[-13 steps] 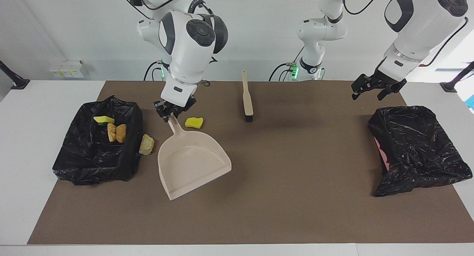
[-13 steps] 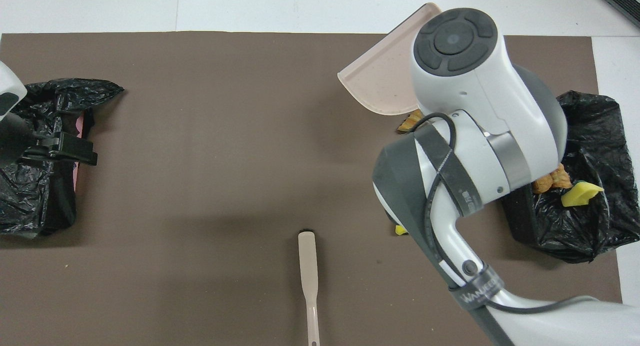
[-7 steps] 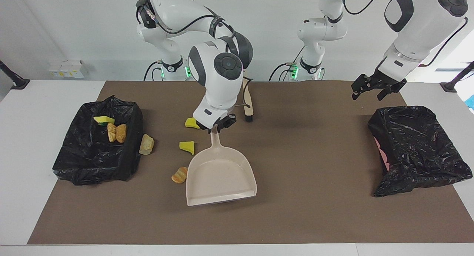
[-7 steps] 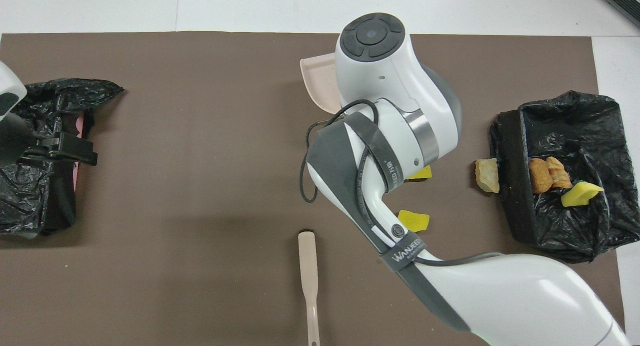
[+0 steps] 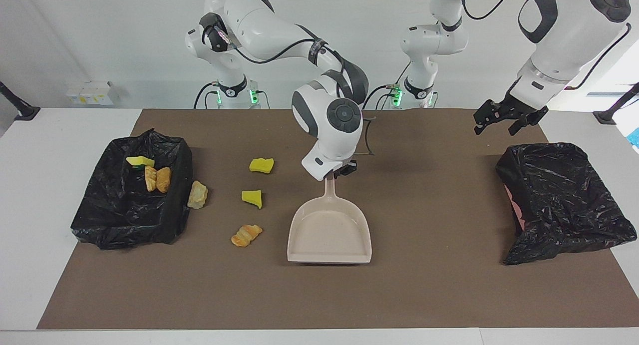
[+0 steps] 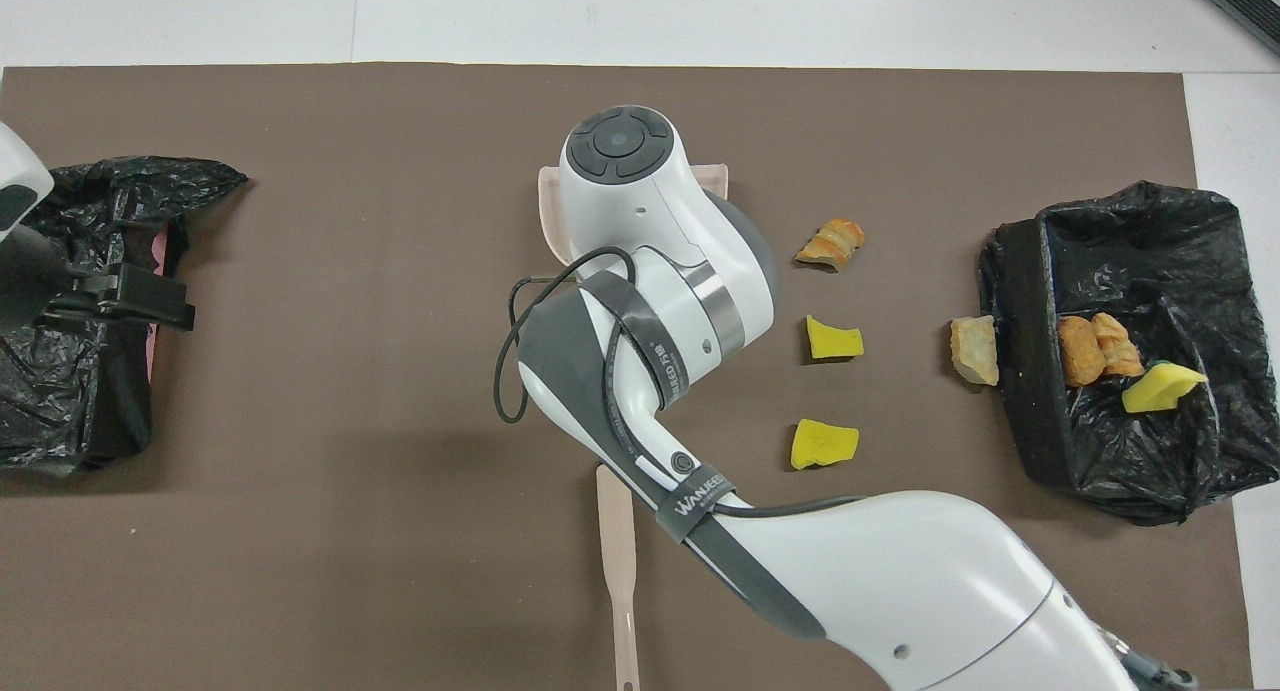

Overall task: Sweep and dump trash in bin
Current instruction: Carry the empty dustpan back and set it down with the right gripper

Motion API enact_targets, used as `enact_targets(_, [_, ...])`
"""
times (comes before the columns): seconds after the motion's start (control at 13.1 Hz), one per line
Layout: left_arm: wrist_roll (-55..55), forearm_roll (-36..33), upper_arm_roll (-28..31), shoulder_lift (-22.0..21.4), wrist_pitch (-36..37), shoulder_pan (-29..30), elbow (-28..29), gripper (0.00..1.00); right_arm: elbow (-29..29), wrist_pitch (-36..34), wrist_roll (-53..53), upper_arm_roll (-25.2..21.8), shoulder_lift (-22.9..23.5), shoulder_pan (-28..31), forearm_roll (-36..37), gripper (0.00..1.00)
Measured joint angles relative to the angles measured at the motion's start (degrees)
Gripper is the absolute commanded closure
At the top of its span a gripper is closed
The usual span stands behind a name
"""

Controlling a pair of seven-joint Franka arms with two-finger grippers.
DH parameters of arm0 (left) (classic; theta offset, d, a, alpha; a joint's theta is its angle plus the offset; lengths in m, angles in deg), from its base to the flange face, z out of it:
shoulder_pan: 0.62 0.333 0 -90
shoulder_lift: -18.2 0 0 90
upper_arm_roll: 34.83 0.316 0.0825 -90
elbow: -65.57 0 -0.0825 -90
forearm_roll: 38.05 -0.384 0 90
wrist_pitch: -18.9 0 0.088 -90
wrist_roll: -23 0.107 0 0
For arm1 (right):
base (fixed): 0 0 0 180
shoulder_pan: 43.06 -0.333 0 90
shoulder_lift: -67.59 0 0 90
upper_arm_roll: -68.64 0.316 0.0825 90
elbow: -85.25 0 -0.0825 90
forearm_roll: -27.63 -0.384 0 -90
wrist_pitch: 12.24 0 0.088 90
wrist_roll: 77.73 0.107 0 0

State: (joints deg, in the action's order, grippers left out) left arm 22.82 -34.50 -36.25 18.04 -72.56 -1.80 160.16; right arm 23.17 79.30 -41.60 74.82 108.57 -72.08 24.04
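Bin at right arm's end (image 5: 107,220): I am seeing three scraps (image 5: 156,177) lying inside; four more (image 5: 252,197) are lying on the desk (image 5: 424,295) beside it.
Second bin (image 5: 564,200): contents not visible.
Right gripper (image 5: 335,174): clamping the dustpan (image 5: 330,232) handle; it has been carrying the dustpan mid-desk, uncovering two scraps.
Left gripper (image 5: 501,125): hanging open, waiting over the desk.
Brush (image 6: 620,561): lying near the robots.

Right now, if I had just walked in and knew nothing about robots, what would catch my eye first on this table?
Probably the right arm reaching to mid-table, its hand shut on the handle of a beige dustpan held empty just above the brown mat. Next, the bright scraps: four loose on the mat beside the dustpan, toward the right arm's end of the table, and three in the black-lined bin. The left hand waits open above a second black bag.
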Motion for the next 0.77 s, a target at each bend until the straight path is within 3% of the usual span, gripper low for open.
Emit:
enact_targets(0.38, [0.0,0.0,-0.1,0.0,0.0,0.0,0.0,0.00,0.2,2.8,0.0,0.0,2.4,-0.6,-1.9,1.00])
enact_targets(0.77, [0.1,0.0,-1.3,0.0,-1.4,-0.3,0.0,0.00,0.5,1.0,-2.8,-0.1,2.8,-0.9,-1.8,0.58])
